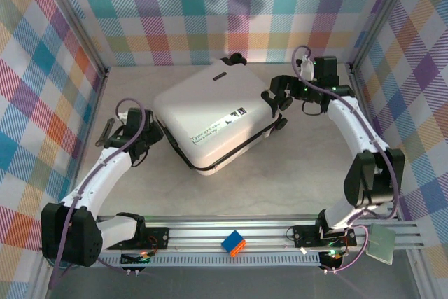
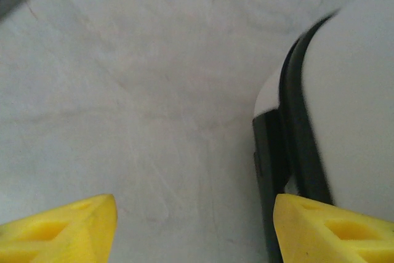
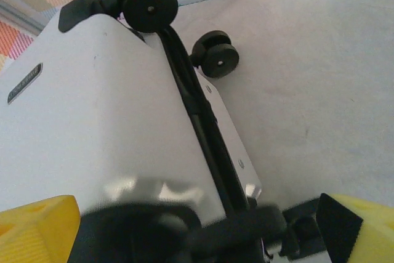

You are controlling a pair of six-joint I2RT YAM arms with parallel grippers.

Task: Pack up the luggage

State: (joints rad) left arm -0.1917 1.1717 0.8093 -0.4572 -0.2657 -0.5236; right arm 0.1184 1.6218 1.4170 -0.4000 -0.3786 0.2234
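Observation:
The luggage (image 1: 210,117) lies flat and closed in the middle of the table, a white hard shell with a black zipper seam and black wheels (image 3: 151,4) at its far right end. My left gripper (image 1: 145,139) is low at the case's left corner. In the left wrist view it (image 2: 194,229) is open, with bare table between its yellow fingertips (image 2: 68,226) and the zipper seam (image 2: 295,146) just beside the right one. My right gripper (image 1: 275,96) is open wide at the wheel end. Its jaws (image 3: 197,232) straddle a blurred black wheel and the shell (image 3: 92,127).
A small orange and blue block (image 1: 234,243) sits on the front rail, and a pale green square plate (image 1: 381,243) lies at the rail's right end. A thin black object (image 1: 106,132) lies by the left wall. Plaid walls (image 1: 42,68) enclose three sides.

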